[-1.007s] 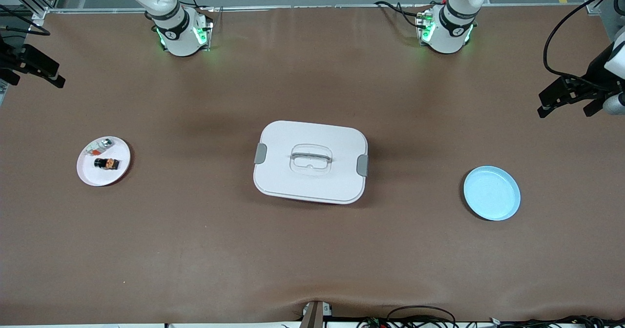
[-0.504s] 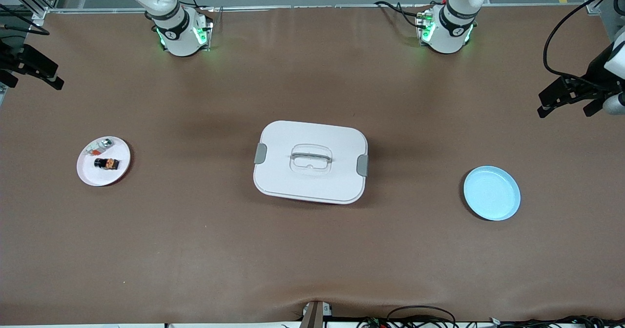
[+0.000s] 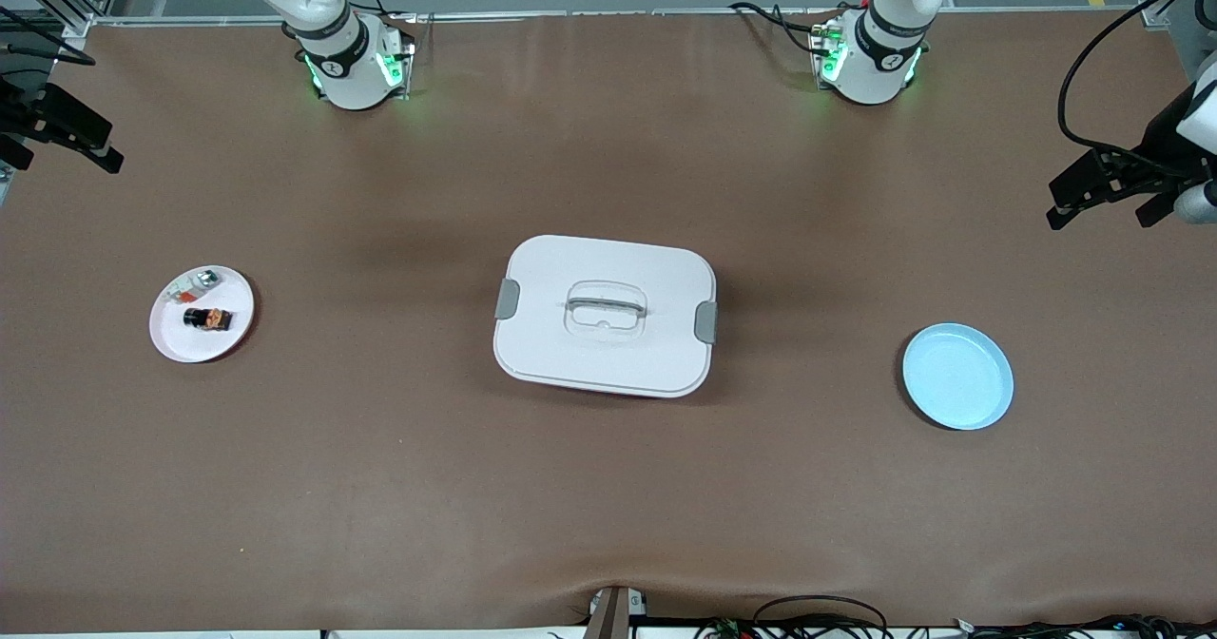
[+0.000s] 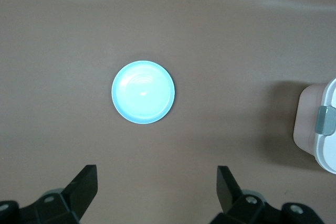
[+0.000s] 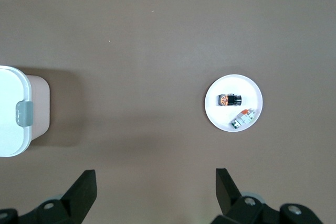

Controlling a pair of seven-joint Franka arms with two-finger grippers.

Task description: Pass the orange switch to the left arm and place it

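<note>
The orange switch [image 3: 209,318], a tiny black cylinder with an orange face, lies on a white plate [image 3: 232,335] at the right arm's end of the table; it also shows in the right wrist view [image 5: 230,99]. The white box [image 3: 605,315] with grey clips stands mid-table. My right gripper [image 3: 68,138] hangs high over that table end, open and empty [image 5: 156,190]. My left gripper [image 3: 1103,192] hangs high over the left arm's end, open and empty [image 4: 157,187].
A silvery-white part with a red-orange bit [image 3: 194,284] lies on the same white plate. An empty light-blue plate [image 3: 957,376] sits toward the left arm's end, also in the left wrist view [image 4: 143,92]. The box edge shows in both wrist views.
My right gripper has shifted slightly toward the table's end. The left arm and all objects have stayed put.
</note>
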